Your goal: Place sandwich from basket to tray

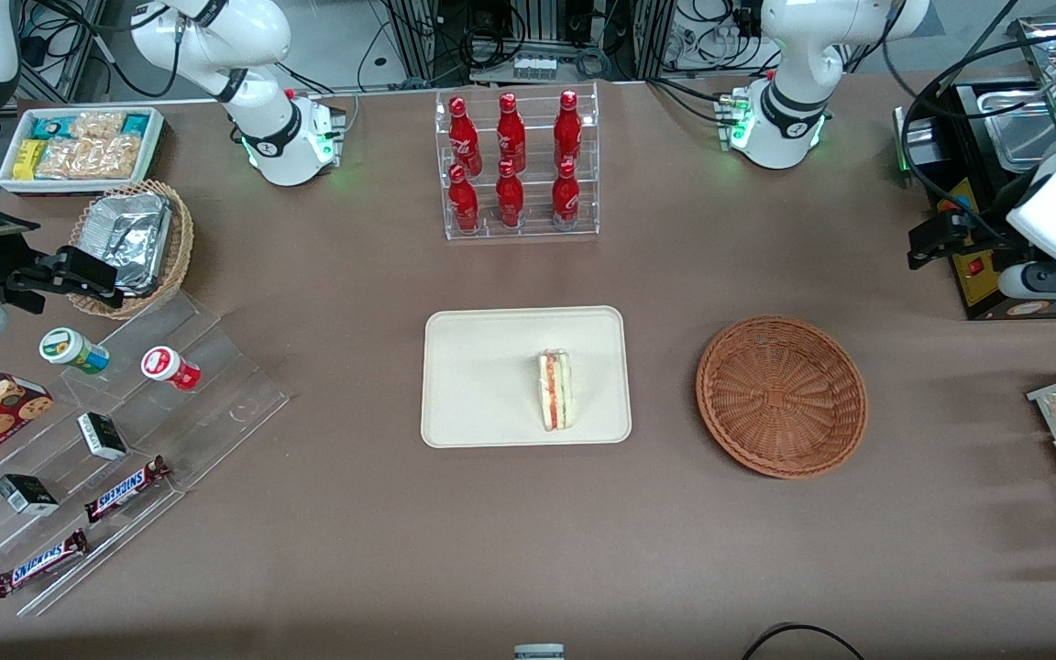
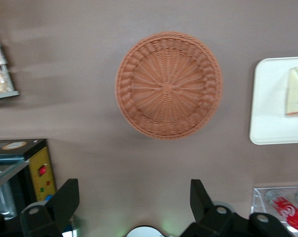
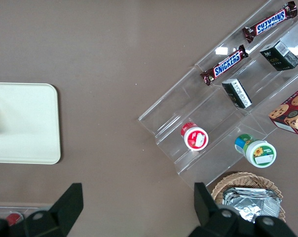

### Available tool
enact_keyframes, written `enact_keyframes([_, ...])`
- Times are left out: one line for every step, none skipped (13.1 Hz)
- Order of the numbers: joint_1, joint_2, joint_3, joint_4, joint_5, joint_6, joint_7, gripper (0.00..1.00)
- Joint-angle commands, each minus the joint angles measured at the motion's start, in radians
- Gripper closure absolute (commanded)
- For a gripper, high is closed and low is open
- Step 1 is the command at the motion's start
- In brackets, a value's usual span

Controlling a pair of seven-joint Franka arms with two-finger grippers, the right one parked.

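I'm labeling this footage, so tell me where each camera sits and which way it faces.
Front view: high, facing the arms, looking down on the tray holding the sandwich, and the basket.
Left wrist view: looks down past the open gripper raised above the table; shares the basket.
Right wrist view: looks down on the Snickers bars; shares the tray.

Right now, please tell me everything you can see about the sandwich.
The small triangular sandwich wedge of pale white bread lies on the flat cream-white rectangular tray, toward the tray edge that faces the round reddish-brown woven wicker basket. Its cut edge faces up and shows orange-red and green filling layers between the bread. Only the tray touches it. The basket holds nothing. The left arm's tool is open, away from the sandwich, above the bare table near the basket.
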Motion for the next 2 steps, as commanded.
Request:
enact_keyframes([0.002, 0.005, 0.003, 0.007, 0.027, -0.003, 0.006, 0.01])
enact_keyframes([0.004, 0.002, 0.004, 0.004, 0.024, -0.004, 0.009, 0.01])
